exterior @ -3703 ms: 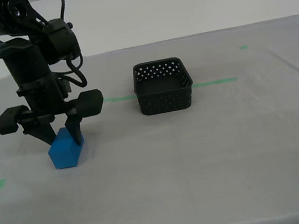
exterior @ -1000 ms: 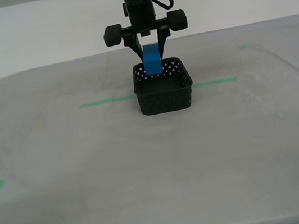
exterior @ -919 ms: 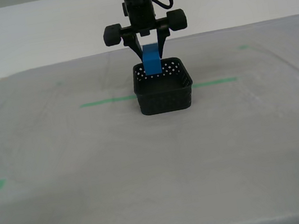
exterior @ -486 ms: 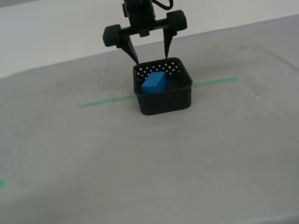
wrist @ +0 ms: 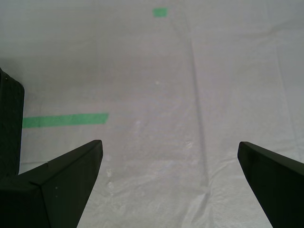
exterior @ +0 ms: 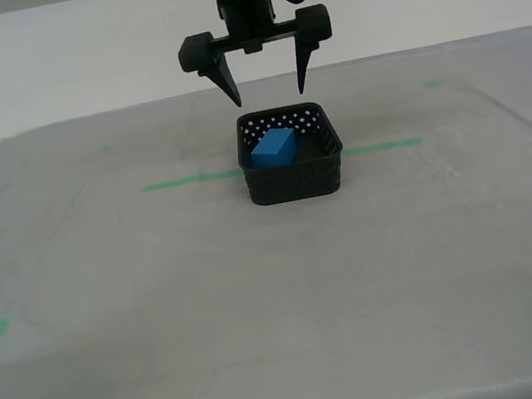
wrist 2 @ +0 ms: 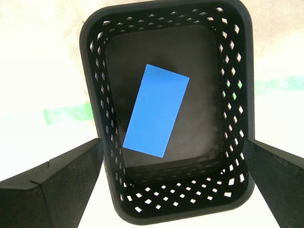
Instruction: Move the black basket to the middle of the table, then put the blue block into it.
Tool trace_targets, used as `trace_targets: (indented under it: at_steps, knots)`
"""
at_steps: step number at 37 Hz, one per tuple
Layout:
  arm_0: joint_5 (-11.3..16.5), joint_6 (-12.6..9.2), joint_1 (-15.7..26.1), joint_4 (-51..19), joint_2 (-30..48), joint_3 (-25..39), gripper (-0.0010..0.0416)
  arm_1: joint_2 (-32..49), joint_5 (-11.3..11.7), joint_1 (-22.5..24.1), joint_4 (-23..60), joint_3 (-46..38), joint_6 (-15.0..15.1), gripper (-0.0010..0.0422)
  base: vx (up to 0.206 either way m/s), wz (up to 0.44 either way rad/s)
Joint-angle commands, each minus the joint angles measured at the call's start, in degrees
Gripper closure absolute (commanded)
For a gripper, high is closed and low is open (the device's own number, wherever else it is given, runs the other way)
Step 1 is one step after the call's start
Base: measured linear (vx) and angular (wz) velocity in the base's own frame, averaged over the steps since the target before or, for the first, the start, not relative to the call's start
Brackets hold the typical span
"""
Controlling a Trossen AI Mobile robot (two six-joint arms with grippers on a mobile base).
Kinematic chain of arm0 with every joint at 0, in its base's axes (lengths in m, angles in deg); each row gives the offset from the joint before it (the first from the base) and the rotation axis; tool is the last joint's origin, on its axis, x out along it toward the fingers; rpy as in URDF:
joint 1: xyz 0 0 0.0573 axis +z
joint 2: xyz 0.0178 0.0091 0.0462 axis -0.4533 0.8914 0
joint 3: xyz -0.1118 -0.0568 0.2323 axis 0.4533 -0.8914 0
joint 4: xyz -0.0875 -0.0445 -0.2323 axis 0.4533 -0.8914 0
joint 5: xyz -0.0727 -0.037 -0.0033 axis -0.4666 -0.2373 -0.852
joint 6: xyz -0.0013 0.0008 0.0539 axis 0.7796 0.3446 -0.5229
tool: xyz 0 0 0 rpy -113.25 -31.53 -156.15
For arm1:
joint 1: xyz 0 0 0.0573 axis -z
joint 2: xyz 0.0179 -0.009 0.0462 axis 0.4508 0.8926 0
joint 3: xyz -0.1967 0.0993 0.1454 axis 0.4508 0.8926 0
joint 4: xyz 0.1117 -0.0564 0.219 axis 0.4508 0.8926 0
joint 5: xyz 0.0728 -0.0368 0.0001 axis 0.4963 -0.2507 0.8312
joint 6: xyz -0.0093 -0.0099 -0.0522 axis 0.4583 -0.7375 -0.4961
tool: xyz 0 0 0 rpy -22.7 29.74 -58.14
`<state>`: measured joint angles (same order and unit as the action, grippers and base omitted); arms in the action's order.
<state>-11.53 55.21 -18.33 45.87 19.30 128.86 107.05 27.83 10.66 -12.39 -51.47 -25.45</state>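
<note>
Resting flat in perforated black basket (exterior: pixel 293 167), smooth blue block (exterior: pixel 274 147), claw (exterior: pixel 262 77) spread above

The table (exterior: pixel 264 311) wears whitish cloth, matt and faintly creased, with strips of green tape (exterior: pixel 187 181) stuck flat. The basket (exterior: pixel 295 180) looks like black plastic — perforated, dull sheen. The block (exterior: pixel 273 147) is smooth, plain blue — matt.

you have the blue block (exterior: pixel 273 147) lying inside the black basket (exterior: pixel 295 181), which sits mid-table (exterior: pixel 264 311) on the tape line (exterior: pixel 190 180); my second gripper (exterior: pixel 262 79) hangs above it.
</note>
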Motion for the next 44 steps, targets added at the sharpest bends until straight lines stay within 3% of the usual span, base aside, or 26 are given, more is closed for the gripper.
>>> trace_targets:
  at_steps: [1, 14, 28, 38, 44]
  knots:
    - [-0.17, -0.11, 0.0, 0.02, -0.02, 0.0, 0.0007, -0.37, 0.28, -0.02, 0.74, 0.0, 0.7, 0.0012, 0.0, 0.0]
    - [-0.17, -0.11, 0.0, 0.09, -0.02, 0.0, 0.0007, -3.85, 4.2, -1.18, 3.74, 0.17, 4.42, 0.0011, 0.0, 0.0]
    - [-0.17, -0.11, -0.02, 0.07, -0.02, 0.0, 0.0007, -9.35, 11.67, -4.22, 9.46, 0.24, 5.55, 0.0011, 0.0, 0.0]
    - [-0.17, -0.11, 0.0, 0.07, -0.02, 0.0, 0.0007, -13.66, 13.81, -6.88, 10.69, 0.85, 6.82, 0.0011, 0.0, 0.0]
    - [-0.17, -0.11, 0.0, 0.07, -0.02, 0.0, 0.0007, -18.78, 14.08, -8.76, 8.57, 6.99, 6.73, 0.0011, 0.0, 0.0]
